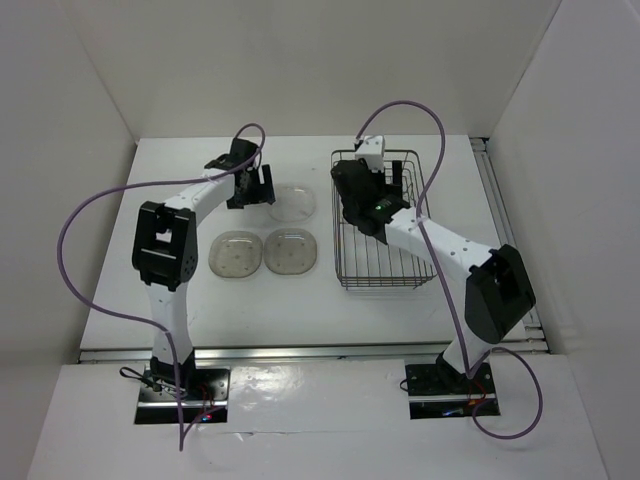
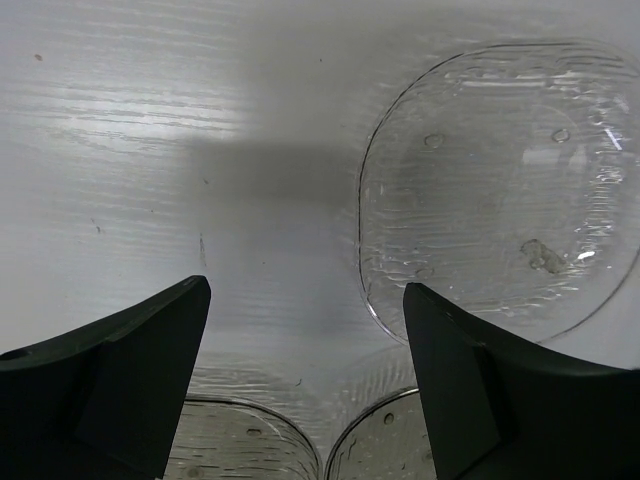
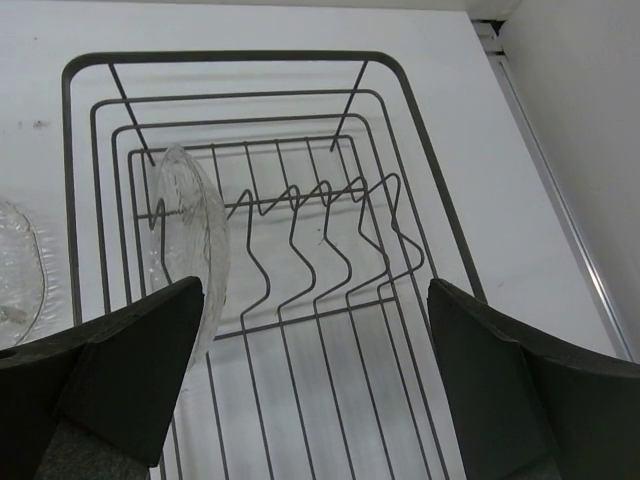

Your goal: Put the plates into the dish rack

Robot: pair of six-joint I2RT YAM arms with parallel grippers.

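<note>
Left tool spread wide, nothing between fingers, hovering over tabletop just beside clear plate lying flat. Smoky plate and second smoky plate flat, side by side, nearer arm bases. Right tool spread wide, empty, above dish rack. Fourth plate stands on edge inside rack, beside divider prongs.

No writing, brand, number or sign can be read in any of the three views. The dish rack is bare wire, the plates beside it are plain see-through plastic, and the table under the rack carries no mark or label that can be read.
</note>
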